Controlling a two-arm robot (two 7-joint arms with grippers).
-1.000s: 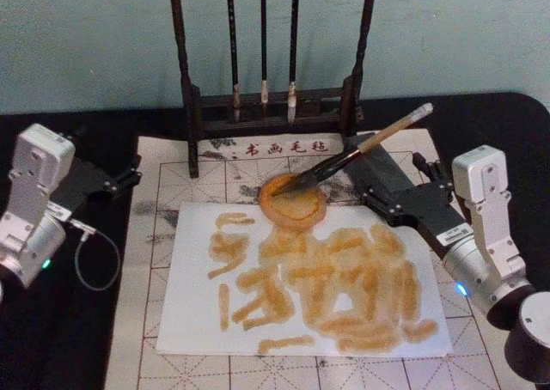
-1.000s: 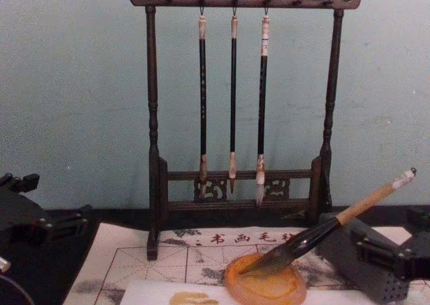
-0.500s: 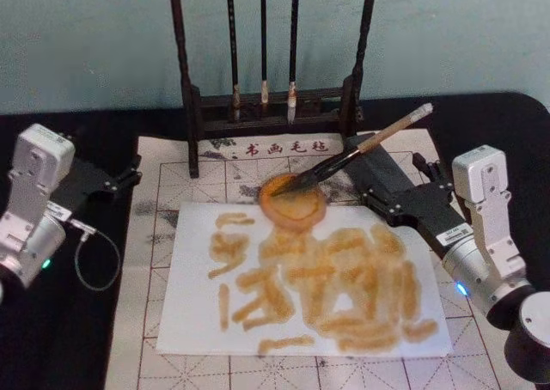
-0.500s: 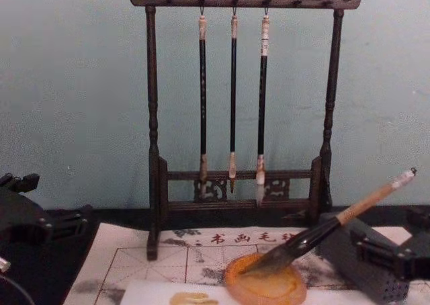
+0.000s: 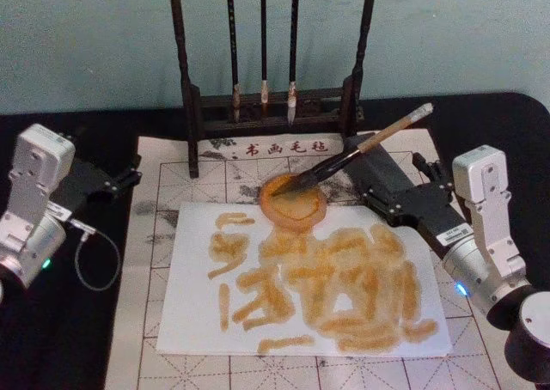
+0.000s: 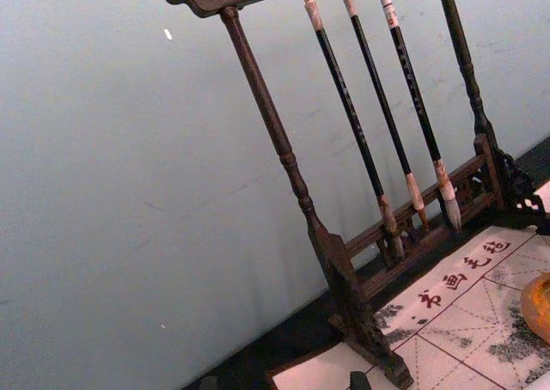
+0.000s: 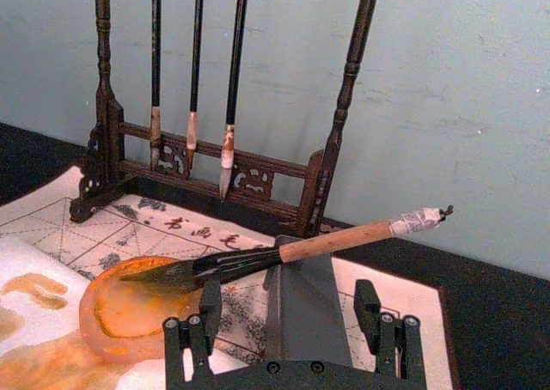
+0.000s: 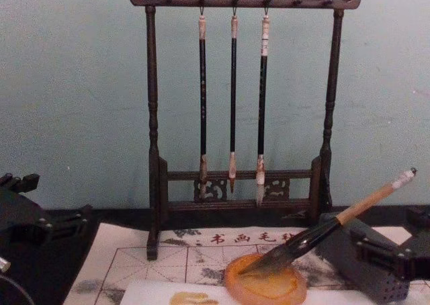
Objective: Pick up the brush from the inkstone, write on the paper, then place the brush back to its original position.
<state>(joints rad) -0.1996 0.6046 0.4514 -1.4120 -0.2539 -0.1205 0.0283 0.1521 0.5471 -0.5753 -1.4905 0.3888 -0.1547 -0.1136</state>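
Large calligraphy brush [image 5: 357,149] with tan wooden handle, thick dark lower section, dark bristles and white end cap with a small black loop. Lying slanted, bristle tip down in a round, shallow, translucent orange inkstone dish [image 5: 292,222], shaft propped on a grey wedge-shaped block [image 7: 301,300], capped end raised toward the robot's right.

Probably light and rigid along the handle, soft and yielding at the bristles, likely wet and apt to drip or smear. Best taken on the bare tan wood just above the dark section: dry, round, firm enough to pinch. Smooth round wood, so liable to roll or swivel in a loose hold. Dish likely light and easy to nudge.

Plain white paper sheet [image 5: 189,304], thin and flat, touching the near side of the dish, crowded with yellowish-brown strokes, glossy in places. Underneath, a beige felt-like mat [image 5: 150,261] ruled with a red grid and red characters. Behind, a dark carved wooden rack [image 8: 153,150] with three thin black brushes [image 8: 232,97] hanging by their ends.

Right gripper [image 5: 395,182] low over the mat just in front of the grey block, jaws spread wide, holding nothing, close under the brush handle. Left gripper [image 5: 120,179] parked at the mat's left edge, well apart from the brush.
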